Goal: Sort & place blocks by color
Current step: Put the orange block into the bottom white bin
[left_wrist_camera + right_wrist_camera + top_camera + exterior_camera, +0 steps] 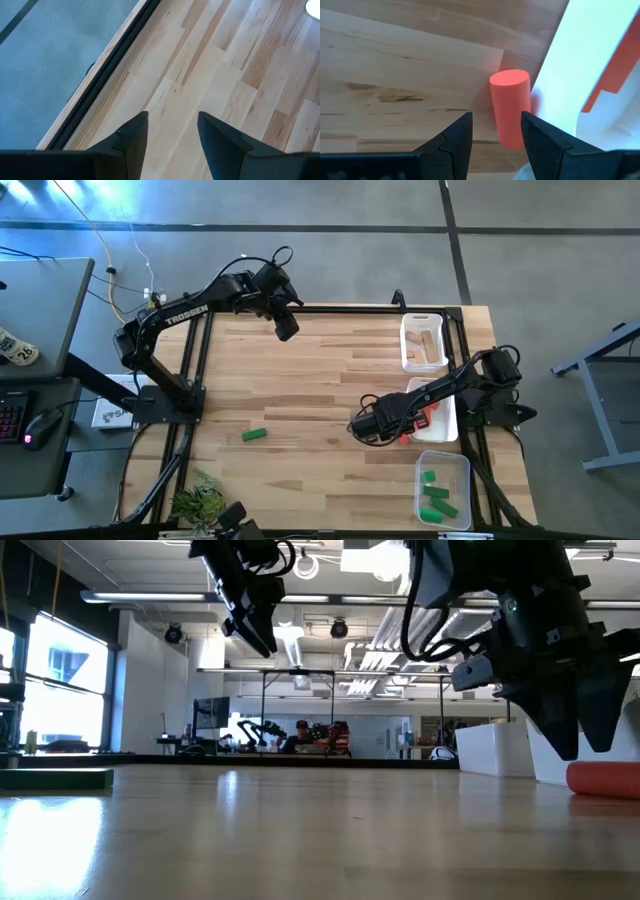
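Red cylinder block (510, 107) lies beside white tray (580, 75), seemingly touching.

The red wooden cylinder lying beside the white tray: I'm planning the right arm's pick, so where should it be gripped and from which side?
Grip the red wooden cylinder across its round mid-length from above. It lies flat against the white tray, so the right end effector probably has to straddle it lengthwise.

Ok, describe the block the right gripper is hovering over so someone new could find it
Start at the three trays along the table's right edge and find the middle white tray. Against its outer wall, on the bare wood, lies a red cylinder block, just ahead of the open right gripper. It is the only red piece outside a tray.
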Motion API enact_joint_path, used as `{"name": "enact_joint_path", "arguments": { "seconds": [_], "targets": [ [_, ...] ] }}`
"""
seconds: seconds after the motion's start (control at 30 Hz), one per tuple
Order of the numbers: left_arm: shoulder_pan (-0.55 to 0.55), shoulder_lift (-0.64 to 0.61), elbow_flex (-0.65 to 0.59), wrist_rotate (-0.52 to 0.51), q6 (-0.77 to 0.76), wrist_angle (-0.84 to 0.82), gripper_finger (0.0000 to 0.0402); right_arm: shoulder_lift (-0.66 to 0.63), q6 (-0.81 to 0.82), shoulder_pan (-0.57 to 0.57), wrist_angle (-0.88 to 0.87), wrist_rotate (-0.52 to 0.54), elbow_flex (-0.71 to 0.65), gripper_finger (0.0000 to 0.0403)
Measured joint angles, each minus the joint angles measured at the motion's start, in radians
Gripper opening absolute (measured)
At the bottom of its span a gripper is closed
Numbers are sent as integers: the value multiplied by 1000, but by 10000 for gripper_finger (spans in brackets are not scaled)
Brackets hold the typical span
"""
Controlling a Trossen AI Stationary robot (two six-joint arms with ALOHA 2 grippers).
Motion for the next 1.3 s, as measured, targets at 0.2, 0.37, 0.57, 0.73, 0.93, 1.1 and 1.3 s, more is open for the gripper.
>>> {"name": "enact_joint_path", "arguments": {
  "seconds": [0.2,0.37,0.57,0.73,0.93,1.1,1.3],
  "targets": [
    [0,0,0,0,0,0,161,0,-2,0,19,-32,-48,154],
    [0,0,0,0,0,0,161,0,-10,-10,16,-29,-67,154],
    [0,0,0,0,0,0,161,0,-13,-24,55,-40,-112,154],
    [0,0,0,0,0,0,161,0,-13,-24,120,-62,-142,154],
    [0,0,0,0,0,0,161,-3,-17,-25,146,-73,-155,146],
    [0,0,0,0,0,0,161,-2,-21,-25,147,-72,-155,104],
    [0,0,0,0,0,0,161,-2,-59,-24,148,-70,-155,95]
  ]
}}
